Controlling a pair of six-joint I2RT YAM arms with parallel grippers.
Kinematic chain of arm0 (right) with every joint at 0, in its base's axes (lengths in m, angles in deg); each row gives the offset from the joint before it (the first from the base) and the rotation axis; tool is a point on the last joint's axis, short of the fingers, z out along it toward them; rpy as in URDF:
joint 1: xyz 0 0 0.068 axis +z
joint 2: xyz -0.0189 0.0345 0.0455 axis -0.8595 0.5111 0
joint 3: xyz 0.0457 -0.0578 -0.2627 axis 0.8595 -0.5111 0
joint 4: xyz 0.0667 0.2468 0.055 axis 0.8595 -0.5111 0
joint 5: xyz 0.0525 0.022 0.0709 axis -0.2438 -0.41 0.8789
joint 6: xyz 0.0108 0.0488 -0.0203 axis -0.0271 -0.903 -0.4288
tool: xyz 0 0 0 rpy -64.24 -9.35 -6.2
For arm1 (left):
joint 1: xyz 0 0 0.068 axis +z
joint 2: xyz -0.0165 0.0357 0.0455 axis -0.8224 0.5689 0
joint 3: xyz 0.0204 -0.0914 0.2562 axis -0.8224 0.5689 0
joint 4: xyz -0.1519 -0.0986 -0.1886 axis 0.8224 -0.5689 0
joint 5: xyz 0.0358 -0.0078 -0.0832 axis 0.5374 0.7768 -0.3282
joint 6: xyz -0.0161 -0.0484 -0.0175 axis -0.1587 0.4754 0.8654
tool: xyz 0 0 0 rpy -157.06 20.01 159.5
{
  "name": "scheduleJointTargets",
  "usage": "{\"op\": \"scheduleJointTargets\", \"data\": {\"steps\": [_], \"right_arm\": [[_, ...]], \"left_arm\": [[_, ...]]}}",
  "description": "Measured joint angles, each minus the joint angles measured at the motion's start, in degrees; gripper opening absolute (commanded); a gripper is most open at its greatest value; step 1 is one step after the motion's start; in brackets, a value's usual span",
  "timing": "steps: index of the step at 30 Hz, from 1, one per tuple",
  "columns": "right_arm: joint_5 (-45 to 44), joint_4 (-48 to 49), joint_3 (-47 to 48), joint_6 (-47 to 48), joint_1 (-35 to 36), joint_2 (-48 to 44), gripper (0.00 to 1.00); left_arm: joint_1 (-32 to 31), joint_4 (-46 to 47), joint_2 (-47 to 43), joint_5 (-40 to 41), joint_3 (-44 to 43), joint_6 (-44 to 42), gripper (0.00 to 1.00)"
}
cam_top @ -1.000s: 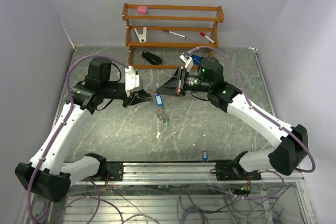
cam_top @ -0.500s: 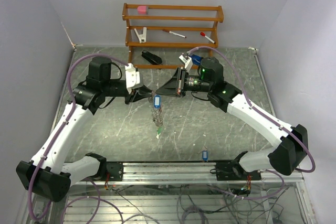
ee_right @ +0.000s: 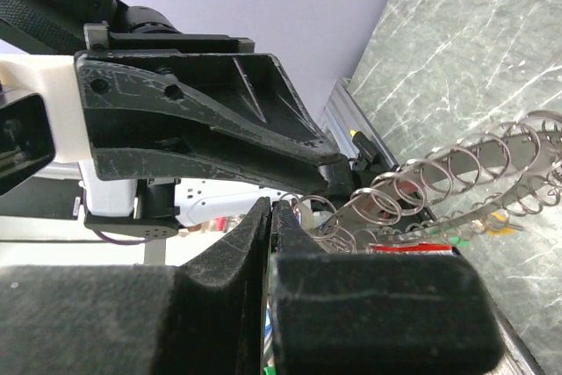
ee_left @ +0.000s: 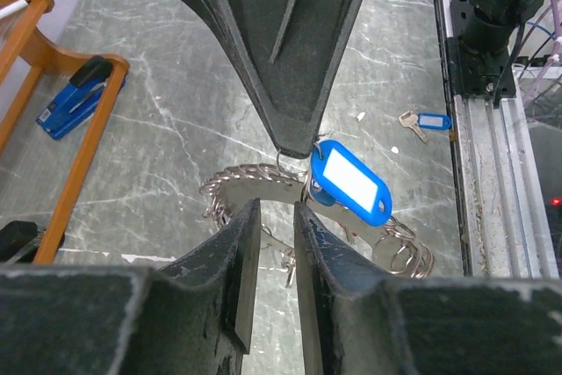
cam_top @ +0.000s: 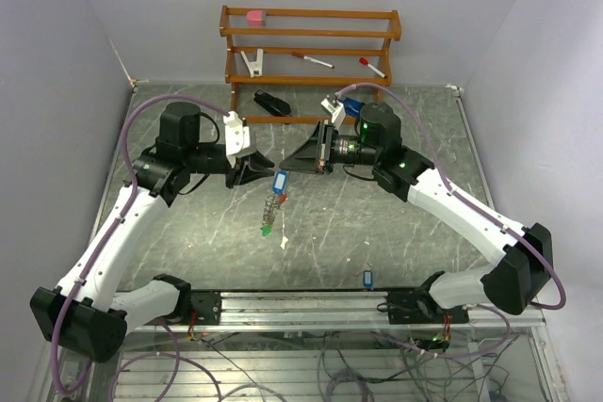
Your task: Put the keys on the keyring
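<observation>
**Keyring held up between your two hands; one tagged key not yet on.**

Your right hand [ee_left: 294, 145] is pinched shut on the keyring [ee_left: 235, 183] at its top. It holds the ring clear of the desk [ee_left: 149, 173], with the strip of coiled wire loops dangling below. A blue tag [ee_left: 349, 180] hangs right at the pinch point; I cannot tell whether it is fully threaded onto the ring. Your left hand [ee_left: 277, 210] faces the ring, fingers a narrow gap apart, nothing seen between them, tips just beside the ring. A loose key [ee_left: 424, 122] with a small blue tag lies on the desk near the front rail, well apart from both hands. My estimate is roughly midway: the ring is presented, one tag is at or on it, and at least that loose key is left to fetch and thread.
</observation>
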Motion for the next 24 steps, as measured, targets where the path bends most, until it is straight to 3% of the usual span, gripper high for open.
{"op": "scheduleJointTargets", "data": {"steps": [6,14,24], "right_arm": [[0.0,0.0,0.0,0.0,0.0,0.0,0.00],[0.1,0.1,0.0,0.0,0.0,0.0,0.00],[0.1,0.5,0.0,0.0,0.0,0.0,0.00]], "left_arm": [[-0.3,-0.2,0.0,0.0,1.8,0.0,0.38],[-1.3,4.4,0.0,-0.2,3.5,3.3,0.35],[-1.7,9.2,0.0,-1.7,4.1,7.5,0.07]]}}
